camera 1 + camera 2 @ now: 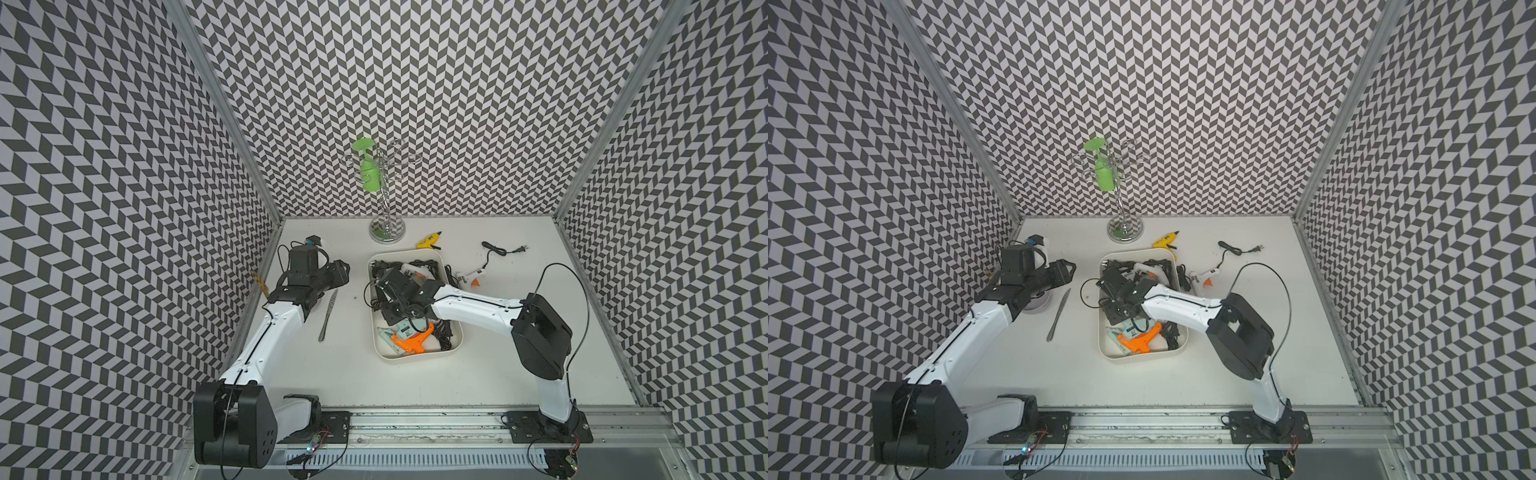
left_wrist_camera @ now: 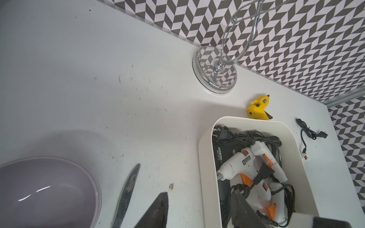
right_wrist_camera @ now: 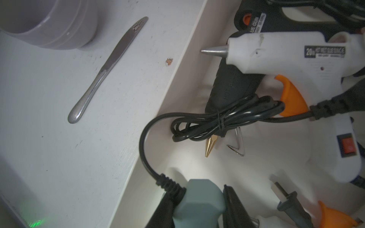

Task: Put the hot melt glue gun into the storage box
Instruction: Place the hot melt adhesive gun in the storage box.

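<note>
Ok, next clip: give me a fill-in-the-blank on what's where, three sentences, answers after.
The grey-green glue gun, inside the storage box's outline, is clamped by the ____.
The glue gun lying outside, beyond the box's far wall, is ____.
Between the purple bowl and the storage box lies a metal ____.
Missing: right gripper, yellow, knife.

Storage box (image 1: 419,357) stood mid-bench (image 1: 457,382), glue guns (image 1: 411,343) heaped in it. Rear glue gun (image 1: 428,241) lay just behind its far wall. Side glue gun (image 1: 469,276) lay just right of it, cord (image 1: 494,249) trailing rearward. Stand (image 1: 387,230) stood behind, at the bench's rear edge. Knife (image 1: 328,309) lay left of the box, and bowl (image 1: 1038,305) farther left.
</note>
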Robot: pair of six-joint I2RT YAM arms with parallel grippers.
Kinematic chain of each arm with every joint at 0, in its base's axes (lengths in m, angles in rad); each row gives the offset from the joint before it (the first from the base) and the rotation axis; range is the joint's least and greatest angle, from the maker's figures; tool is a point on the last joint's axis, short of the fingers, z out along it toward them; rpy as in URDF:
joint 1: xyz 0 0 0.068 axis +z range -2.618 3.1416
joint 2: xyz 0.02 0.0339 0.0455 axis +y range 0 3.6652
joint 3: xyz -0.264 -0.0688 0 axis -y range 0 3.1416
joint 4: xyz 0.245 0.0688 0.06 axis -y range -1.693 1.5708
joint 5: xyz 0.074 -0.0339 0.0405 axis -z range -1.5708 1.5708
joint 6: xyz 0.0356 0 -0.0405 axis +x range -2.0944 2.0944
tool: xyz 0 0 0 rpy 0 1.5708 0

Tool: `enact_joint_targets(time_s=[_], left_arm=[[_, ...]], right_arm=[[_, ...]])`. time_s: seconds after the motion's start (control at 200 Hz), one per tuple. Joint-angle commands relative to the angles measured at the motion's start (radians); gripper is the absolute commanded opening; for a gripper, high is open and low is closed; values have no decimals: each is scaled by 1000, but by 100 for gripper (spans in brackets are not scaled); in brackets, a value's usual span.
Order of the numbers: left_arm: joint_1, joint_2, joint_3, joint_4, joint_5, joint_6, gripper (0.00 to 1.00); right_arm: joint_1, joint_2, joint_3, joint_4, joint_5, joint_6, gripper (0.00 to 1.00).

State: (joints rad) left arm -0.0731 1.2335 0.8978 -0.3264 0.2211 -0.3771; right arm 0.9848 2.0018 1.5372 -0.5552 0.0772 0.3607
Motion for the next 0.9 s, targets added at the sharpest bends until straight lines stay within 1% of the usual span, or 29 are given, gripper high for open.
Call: enact_joint_targets(time_s=[0.0,0.06,0.165,0.21,0.37,0.526,0.616,0.686,0.781,0.821,0.846,0.891], left_arm=[[5,25,-7,-6,31,17,55],[5,31,-7,-3,39,17,55],[4,37,-11,0,46,18,55],[5,36,-11,0,48,20,55],[4,27,-2,4,47,29,56],[4,24,3,10,51,30,56],[4,20,5,9,52,32,56],[3,17,3,12,51,33,56],[4,19,3,13,53,33,56],[3,21,5,12,56,33,56],[4,23,6,12,56,33,56],[3,24,9,12,56,34,56]], right_arm=[[13,55,33,-45,43,8,29],[15,67,36,-57,38,4,35],[24,58,56,-76,45,-12,53],[26,49,73,-90,48,-20,58],[25,-16,116,-131,96,-37,67],[19,-60,147,-169,146,-75,69],[6,-63,156,-222,134,-116,65],[6,-73,114,-215,85,-159,56],[7,-63,36,-170,18,-177,43],[7,-49,26,-166,1,-180,39],[10,-34,24,-170,-12,-180,33],[13,-18,20,-169,-29,-181,28]])
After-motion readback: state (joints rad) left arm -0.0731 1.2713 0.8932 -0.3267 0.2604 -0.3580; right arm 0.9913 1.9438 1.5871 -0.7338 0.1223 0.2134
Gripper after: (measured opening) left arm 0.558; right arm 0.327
